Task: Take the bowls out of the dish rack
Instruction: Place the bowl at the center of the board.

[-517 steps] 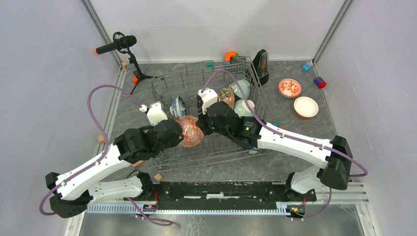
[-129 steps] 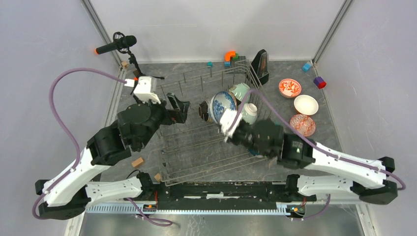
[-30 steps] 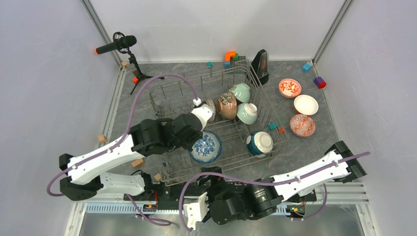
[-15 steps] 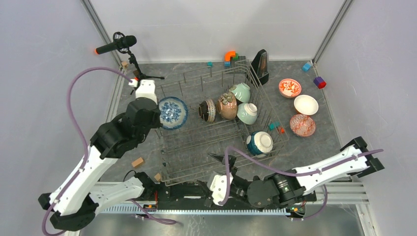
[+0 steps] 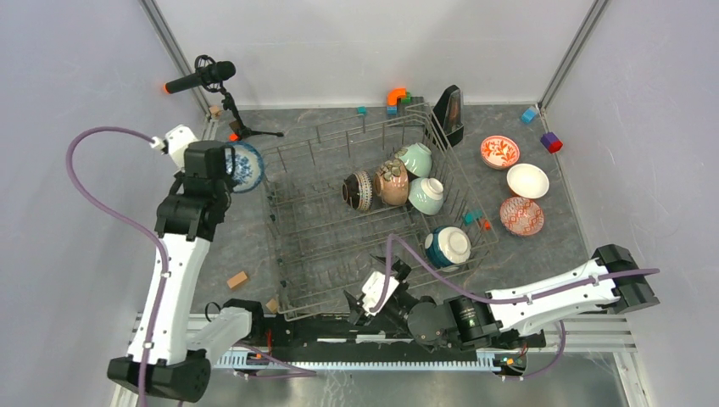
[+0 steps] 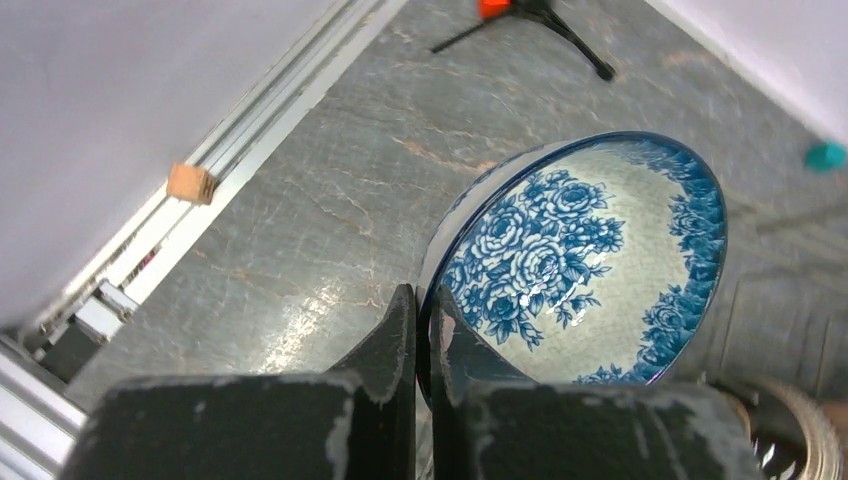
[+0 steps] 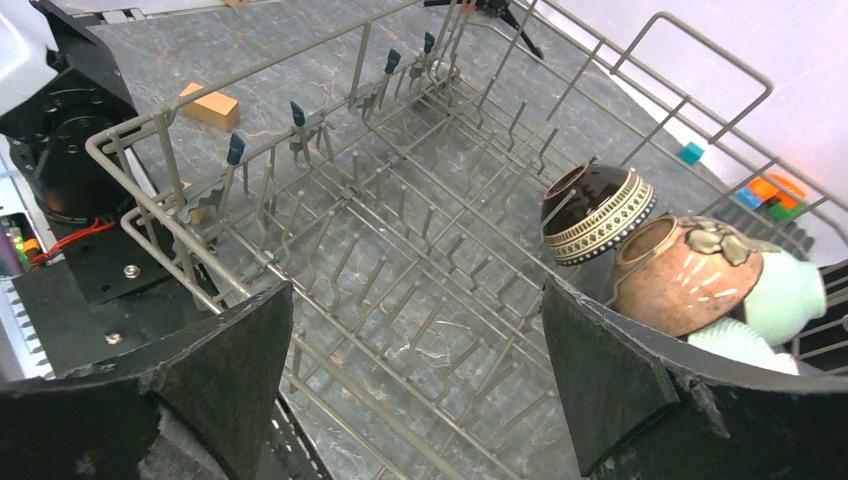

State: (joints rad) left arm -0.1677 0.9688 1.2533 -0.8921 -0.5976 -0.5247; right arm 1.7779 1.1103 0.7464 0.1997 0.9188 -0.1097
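While left arm [image 5: 172, 263] stretches far, jaws clenched on blue-white bowl [image 5: 248, 166], right arm [image 5: 543, 297] folded low, jaws released.

Blue roses on white, dark blue rim: blue-white bowl [image 6: 580, 270]. Dark brown with cream patterned band: striped bowl [image 7: 598, 212]. Pale streaks on tan bowl [image 7: 685, 275]. Red-floral bowl [image 5: 499, 152], plain white bowl [image 5: 527, 181], red-lattice bowl [image 5: 521, 215]. Grey dish rack [image 5: 331, 237]; grey marbled bench [image 6: 330, 200].

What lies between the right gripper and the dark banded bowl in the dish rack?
Only bare tines of the dish rack lie between the open right gripper and the dark banded bowl; no other bowl. The right wrist view shows it.
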